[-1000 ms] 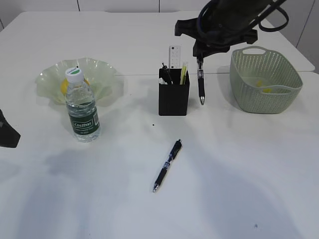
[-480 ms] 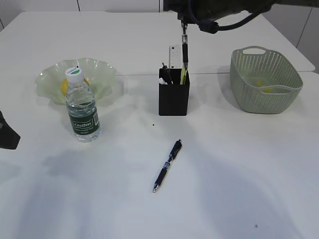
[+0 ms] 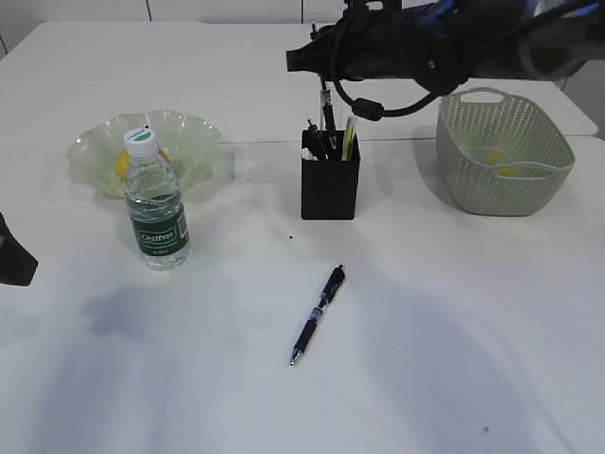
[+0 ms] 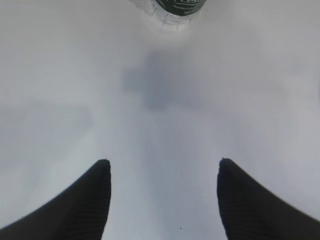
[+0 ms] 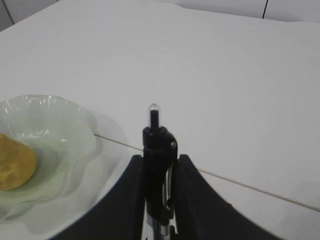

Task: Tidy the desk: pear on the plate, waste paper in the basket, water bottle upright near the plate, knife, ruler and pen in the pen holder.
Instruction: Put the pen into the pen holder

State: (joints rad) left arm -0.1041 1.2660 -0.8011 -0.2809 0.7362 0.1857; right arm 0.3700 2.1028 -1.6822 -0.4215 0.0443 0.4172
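Observation:
My right gripper (image 3: 324,83) reaches across above the black pen holder (image 3: 329,184). It is shut on a black pen (image 3: 327,112) held upright, lower end at the holder's mouth. In the right wrist view the pen (image 5: 159,145) sits clamped between the fingers (image 5: 132,190). Another black pen (image 3: 317,314) lies on the table in front of the holder. The water bottle (image 3: 156,203) stands upright beside the green plate (image 3: 194,142), which holds the yellow pear (image 3: 120,165). My left gripper (image 4: 162,170) is open and empty over bare table, near the bottle's base (image 4: 179,7).
A green basket (image 3: 501,151) stands right of the holder, with yellow bits inside. The holder also holds a yellow-green item (image 3: 348,140) and dark items. The ruler is partly hidden behind my right arm. The plate (image 5: 60,145) and pear (image 5: 12,162) show in the right wrist view.
My right gripper carried the pen from the holder's right side up and leftward; it now hangs over the holder's left part. The left arm has not moved.

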